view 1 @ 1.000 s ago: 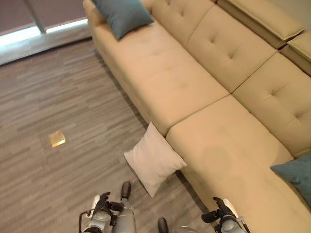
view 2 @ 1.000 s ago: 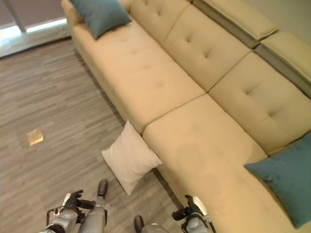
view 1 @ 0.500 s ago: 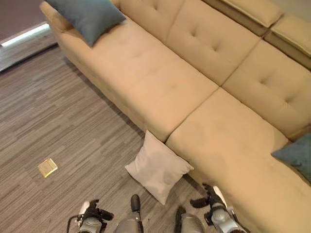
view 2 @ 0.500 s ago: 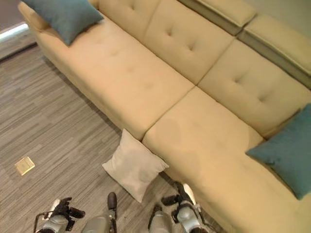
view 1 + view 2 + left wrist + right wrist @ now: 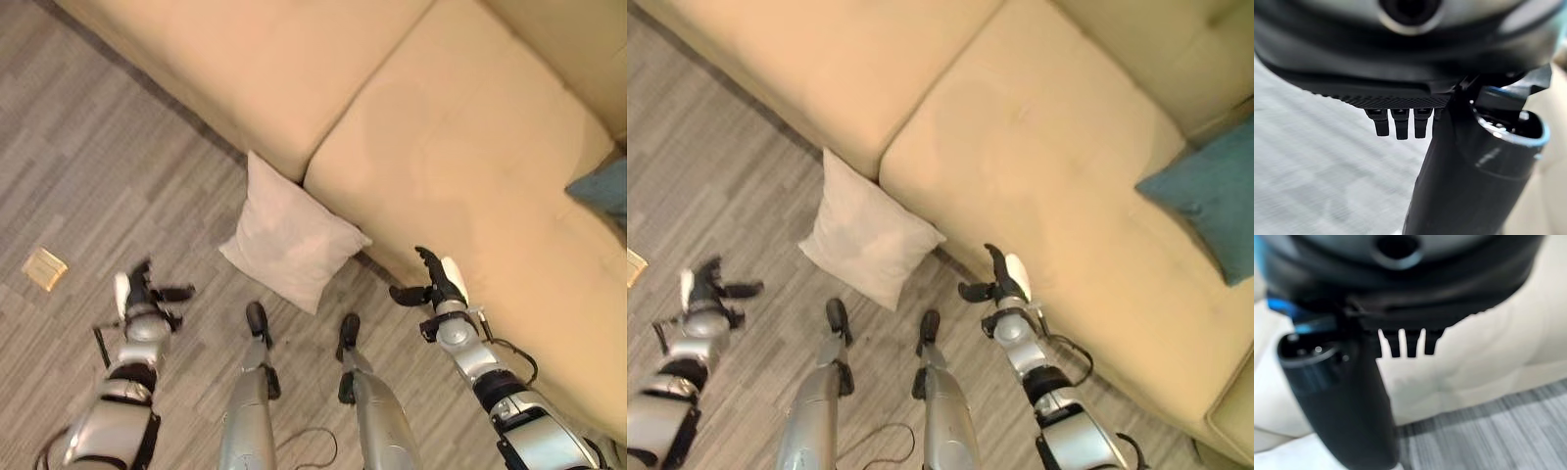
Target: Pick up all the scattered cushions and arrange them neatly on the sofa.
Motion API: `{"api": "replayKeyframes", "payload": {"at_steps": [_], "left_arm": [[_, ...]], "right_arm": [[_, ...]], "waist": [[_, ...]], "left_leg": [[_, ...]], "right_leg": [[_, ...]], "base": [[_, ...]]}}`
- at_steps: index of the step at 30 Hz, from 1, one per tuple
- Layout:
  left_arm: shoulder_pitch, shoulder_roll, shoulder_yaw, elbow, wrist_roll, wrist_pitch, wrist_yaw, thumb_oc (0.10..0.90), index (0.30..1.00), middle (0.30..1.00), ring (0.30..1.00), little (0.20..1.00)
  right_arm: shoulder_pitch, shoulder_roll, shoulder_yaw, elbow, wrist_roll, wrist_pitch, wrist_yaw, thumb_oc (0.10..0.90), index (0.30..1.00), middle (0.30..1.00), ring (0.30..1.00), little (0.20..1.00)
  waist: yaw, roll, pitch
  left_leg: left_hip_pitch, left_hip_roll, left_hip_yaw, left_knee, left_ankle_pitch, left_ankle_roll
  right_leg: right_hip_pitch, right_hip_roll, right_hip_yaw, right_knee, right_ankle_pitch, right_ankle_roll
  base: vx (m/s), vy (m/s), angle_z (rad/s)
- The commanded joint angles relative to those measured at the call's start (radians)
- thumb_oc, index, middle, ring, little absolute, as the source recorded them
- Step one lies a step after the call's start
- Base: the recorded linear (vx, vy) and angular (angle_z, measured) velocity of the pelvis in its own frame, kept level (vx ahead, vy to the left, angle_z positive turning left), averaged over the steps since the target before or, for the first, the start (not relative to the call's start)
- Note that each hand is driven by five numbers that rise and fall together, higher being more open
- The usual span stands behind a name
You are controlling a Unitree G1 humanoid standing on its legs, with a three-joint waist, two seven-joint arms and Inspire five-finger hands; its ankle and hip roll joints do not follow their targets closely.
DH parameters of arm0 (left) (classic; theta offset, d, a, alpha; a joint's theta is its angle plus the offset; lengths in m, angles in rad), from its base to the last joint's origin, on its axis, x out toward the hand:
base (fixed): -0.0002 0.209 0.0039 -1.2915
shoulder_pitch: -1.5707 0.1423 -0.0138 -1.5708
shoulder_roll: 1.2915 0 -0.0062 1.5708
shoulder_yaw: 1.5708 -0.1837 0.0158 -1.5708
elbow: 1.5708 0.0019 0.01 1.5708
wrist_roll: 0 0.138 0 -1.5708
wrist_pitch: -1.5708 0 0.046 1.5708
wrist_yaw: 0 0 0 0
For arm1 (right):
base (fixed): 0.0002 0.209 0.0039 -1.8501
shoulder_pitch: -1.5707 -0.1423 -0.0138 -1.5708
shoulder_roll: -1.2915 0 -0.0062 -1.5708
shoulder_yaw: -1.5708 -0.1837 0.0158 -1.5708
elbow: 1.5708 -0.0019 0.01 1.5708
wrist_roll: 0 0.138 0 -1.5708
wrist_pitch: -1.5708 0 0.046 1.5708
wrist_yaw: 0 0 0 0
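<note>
**A:** Where is the cushion?

**B:** A pale cushion (image 5: 292, 235) stands on the wooden floor (image 5: 88, 176), leaning against the front of the beige sofa (image 5: 470, 166) — it lies ahead of both hands, between them, touching neither.

**A:** And the hands?

**B:** The right hand (image 5: 437, 287) hovers just beside the sofa's front edge, to the right of the cushion, fingers straight and spread, thumb out, holding nothing. The left hand (image 5: 140, 294) hangs over the floor well to the left of the cushion, also spread and empty.

**A:** Anything else?

**B:** A teal cushion (image 5: 1210, 191) rests on the sofa seat, far beyond the right hand — and a small tan square (image 5: 44, 268) lies on the floor near the left hand.
</note>
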Motion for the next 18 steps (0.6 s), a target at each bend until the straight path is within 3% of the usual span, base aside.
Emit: {"api": "replayKeyframes", "payload": {"at_steps": [1,8,12,14,18], "left_arm": [[-0.121,0.086,0.015,0.004,-0.158,-0.090,0.031,0.800,0.900,0.900,0.900,0.900],[-0.291,0.097,-0.074,-0.029,-0.267,-0.100,-0.015,0.800,0.900,0.900,0.900,0.900],[-0.370,0.074,-0.136,0.006,-0.255,-0.069,-0.026,0.800,0.900,0.900,0.900,0.900],[-0.436,0.074,-0.204,0.062,-0.184,-0.028,-0.053,0.800,0.900,0.900,0.900,0.900],[-0.516,0.053,-0.205,0.092,-0.202,-0.018,-0.015,0.800,0.900,0.900,0.900,0.900]], "right_arm": [[-0.041,0.014,0.002,-0.012,0.143,-0.035,-0.052,0.800,0.900,0.900,0.900,0.900],[-0.145,0.050,0.078,-0.022,0.227,-0.028,-0.032,0.800,0.900,0.900,0.900,0.900],[-0.193,0.072,0.109,-0.021,0.273,-0.029,-0.019,0.800,0.900,0.900,0.900,0.900],[-0.253,0.074,0.149,-0.026,0.302,-0.036,0.004,0.800,0.900,0.900,0.900,0.900],[-0.318,0.090,0.163,-0.028,0.348,-0.051,-0.009,0.800,0.900,0.900,0.900,0.900]], "waist": [[-0.026,-0.023,-0.015],[-0.050,-0.007,0.026],[-0.058,-0.001,0.026],[-0.063,0.006,0.026],[-0.062,0.016,0.026]], "left_leg": [[-0.160,-0.016,-0.090,0.183,-0.159,-0.066],[-0.355,-0.003,-0.098,0.253,-0.163,-0.068],[-0.431,0.001,-0.103,0.297,-0.170,-0.062],[-0.487,0.006,-0.106,0.329,-0.174,-0.056],[-0.557,-0.007,-0.113,0.359,-0.179,-0.049]], "right_leg": [[-0.100,-0.088,0.045,0.142,-0.098,0.046],[-0.318,-0.092,0.087,0.242,-0.122,0.039],[-0.398,-0.089,0.107,0.280,-0.133,0.034],[-0.468,-0.087,0.131,0.324,-0.143,0.030],[-0.551,-0.093,0.146,0.371,-0.158,0.026]], "base": [[-0.04,-0.026,-0.01],[-0.01,-0.034,0.02],[0.01,-0.003,0.00],[0.05,-0.026,0.00],[0.02,-0.049,0.00]]}}
